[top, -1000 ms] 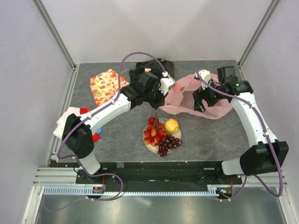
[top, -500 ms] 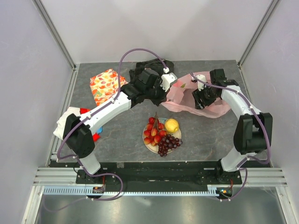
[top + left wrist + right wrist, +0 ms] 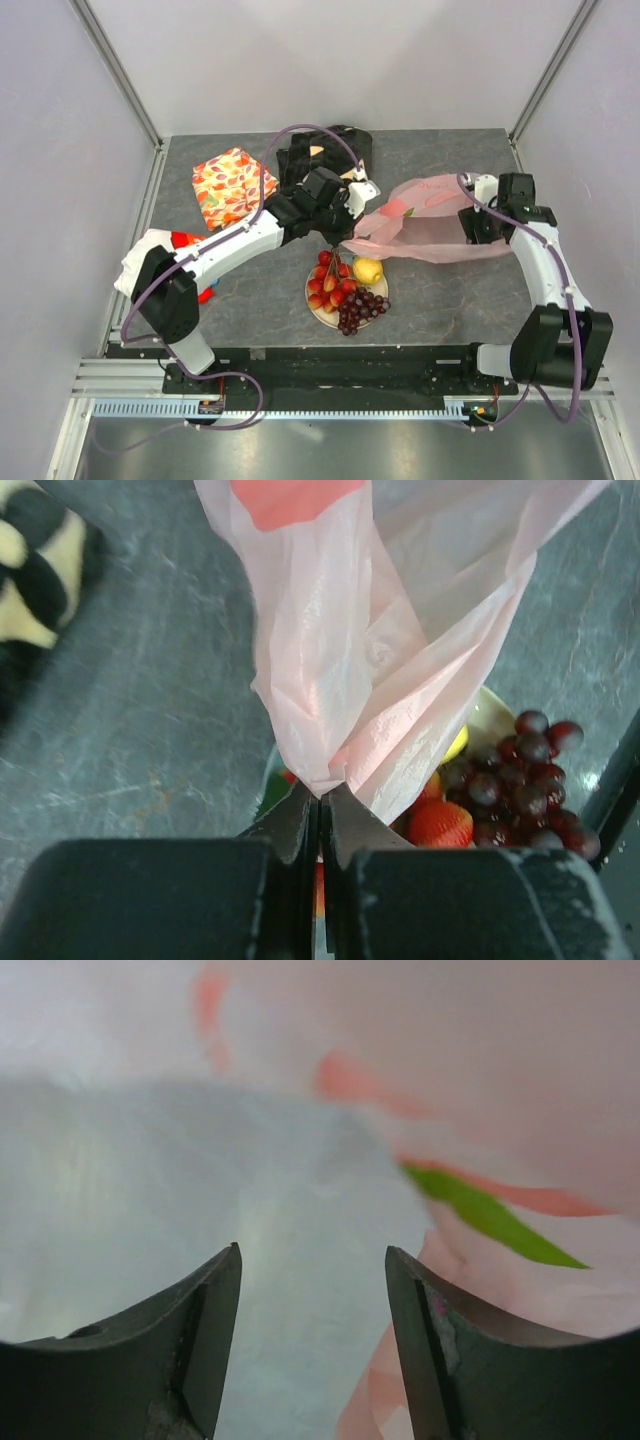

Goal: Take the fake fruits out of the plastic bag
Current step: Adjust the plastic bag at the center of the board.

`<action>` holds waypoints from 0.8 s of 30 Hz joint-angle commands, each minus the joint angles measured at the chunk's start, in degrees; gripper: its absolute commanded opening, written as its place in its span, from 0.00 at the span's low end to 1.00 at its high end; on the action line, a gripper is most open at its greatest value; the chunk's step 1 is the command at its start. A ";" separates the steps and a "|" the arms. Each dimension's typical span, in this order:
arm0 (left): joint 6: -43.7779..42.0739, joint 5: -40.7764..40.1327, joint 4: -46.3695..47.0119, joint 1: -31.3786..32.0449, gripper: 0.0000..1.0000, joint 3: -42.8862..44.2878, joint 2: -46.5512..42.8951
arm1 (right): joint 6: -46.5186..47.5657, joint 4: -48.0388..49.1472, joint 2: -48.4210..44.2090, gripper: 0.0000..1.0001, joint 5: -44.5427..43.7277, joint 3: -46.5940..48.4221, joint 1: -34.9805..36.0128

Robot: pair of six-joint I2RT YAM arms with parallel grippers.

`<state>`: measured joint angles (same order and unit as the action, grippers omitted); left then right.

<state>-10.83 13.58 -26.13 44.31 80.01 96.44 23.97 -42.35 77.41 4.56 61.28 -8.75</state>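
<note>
Grey stone-look counter (image 3: 250, 270) fills the floor of a white-walled booth. Near its middle front sits a pale plate (image 3: 326, 320) carrying all the fake fruit: the cluster of glossy red fruits (image 3: 328, 280) on brown stems, the yellow lemon (image 3: 368, 269) and the dark purple grape bunch (image 3: 362, 308), touching one another and outside the bag.

The pink plastic bag (image 3: 430, 215) stretches across the right half of the counter, its left corner just above the plate's far edge. The left arm (image 3: 230, 235) reaches to that corner, and its jaws are pinched tight on a gathered fold of the bag (image 3: 370, 660), with the grapes (image 3: 510, 780) and a red fruit (image 3: 440, 823) showing below.

The right arm (image 3: 535, 250) meets the bag's right end. Its jaws stand wide apart with nothing between them, the blurred pink film (image 3: 520, 1080) close in front.

An orange leaf-print cloth (image 3: 228, 184) lies at the far left and a black patterned cloth (image 3: 325, 150) at the back middle.
</note>
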 commanded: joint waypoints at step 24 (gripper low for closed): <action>-2.27 -1.54 1.08 1.83 0.02 12.45 5.07 | -20.62 10.88 31.39 0.70 11.18 28.19 10.25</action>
<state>-11.51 12.08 -25.69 46.00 90.74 101.01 10.09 -34.59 104.49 17.76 82.78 0.16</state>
